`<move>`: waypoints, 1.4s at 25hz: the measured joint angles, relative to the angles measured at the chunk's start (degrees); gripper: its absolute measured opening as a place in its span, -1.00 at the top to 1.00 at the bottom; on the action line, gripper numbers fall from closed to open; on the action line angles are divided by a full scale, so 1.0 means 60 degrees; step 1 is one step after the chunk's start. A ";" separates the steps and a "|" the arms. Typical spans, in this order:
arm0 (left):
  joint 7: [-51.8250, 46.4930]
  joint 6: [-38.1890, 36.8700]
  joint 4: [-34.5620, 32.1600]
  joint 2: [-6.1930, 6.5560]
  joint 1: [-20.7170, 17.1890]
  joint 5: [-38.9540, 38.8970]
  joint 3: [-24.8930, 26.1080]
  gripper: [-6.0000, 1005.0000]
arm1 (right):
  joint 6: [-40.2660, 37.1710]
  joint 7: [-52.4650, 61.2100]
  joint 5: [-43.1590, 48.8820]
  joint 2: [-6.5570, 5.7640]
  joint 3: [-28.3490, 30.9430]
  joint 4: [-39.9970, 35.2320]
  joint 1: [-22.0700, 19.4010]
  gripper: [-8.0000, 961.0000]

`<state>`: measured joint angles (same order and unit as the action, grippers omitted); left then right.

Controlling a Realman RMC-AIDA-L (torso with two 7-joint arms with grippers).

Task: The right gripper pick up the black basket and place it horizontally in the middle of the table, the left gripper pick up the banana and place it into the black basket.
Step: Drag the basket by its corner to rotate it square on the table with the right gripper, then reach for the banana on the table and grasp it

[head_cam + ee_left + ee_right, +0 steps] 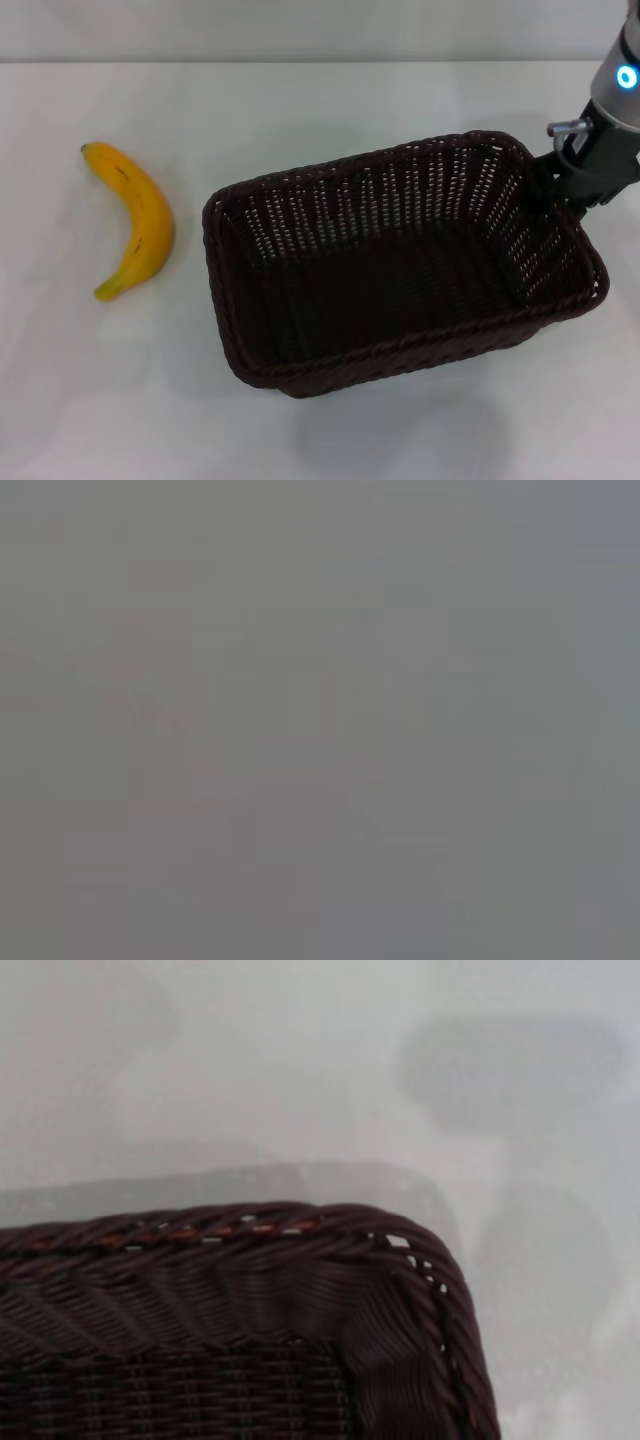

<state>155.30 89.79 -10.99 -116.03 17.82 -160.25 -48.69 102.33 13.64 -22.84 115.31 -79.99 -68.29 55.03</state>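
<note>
The black basket [385, 362] is near the middle of the white table [300, 110], long side across, open side up. Its shadow falls on the table in front of it, and it rests on the tabletop. My right gripper [553, 190], with the blue ring light, is opening at the basket's far right rim. The right wrist view shows a corner of the braided rim [250, 1250] over the table [300, 1060]. The yellow banana [140, 215] lies on the table left of the basket, apart from it. The left gripper is out of view, and the left wrist view is plain grey.
Bare tabletop lies between the banana and the basket and along the front edge. The table's back edge meets a pale wall at the top of the head view.
</note>
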 joint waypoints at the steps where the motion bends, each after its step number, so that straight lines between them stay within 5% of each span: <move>1: 0.0000 -0.0009 0.0000 -0.0003 0.0005 0.0006 0.0001 -0.75 | 0.0023 -0.0007 0.0005 0.0001 0.0007 -0.0024 -0.0034 0.31; 9: 0.0000 -0.0042 0.0000 -0.0025 0.0003 0.0011 0.0038 -0.75 | 0.0354 -0.0014 0.0183 -0.0053 0.0088 -0.0551 -0.0119 0.22; 23: -0.0898 -0.1094 -0.0784 0.0109 -0.0226 0.0733 0.0008 -0.75 | 0.0638 -0.0337 0.0434 -0.0303 0.1066 -0.5111 -0.2065 0.22; 29: -0.3657 -0.2547 -0.2714 0.0234 -0.0684 0.2626 0.0029 -0.75 | -0.2335 -0.2289 0.1062 0.0010 0.0959 -0.7461 -0.4360 0.21; 33: -0.6390 -0.3980 -0.4644 0.0249 -0.1096 0.4438 0.0054 -0.75 | -0.5085 -0.3556 0.0700 -0.0042 0.0525 -0.7568 -0.6054 0.21; 35: -0.8331 -0.4668 -0.5700 0.0274 -0.1207 0.5894 0.0062 -0.74 | -0.5686 -0.3866 0.0596 -0.0048 0.0445 -0.7483 -0.6351 0.21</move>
<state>105.31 61.78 -45.19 -114.38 10.58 -124.89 -48.32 68.22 -9.56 -19.26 115.02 -77.32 -113.18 16.92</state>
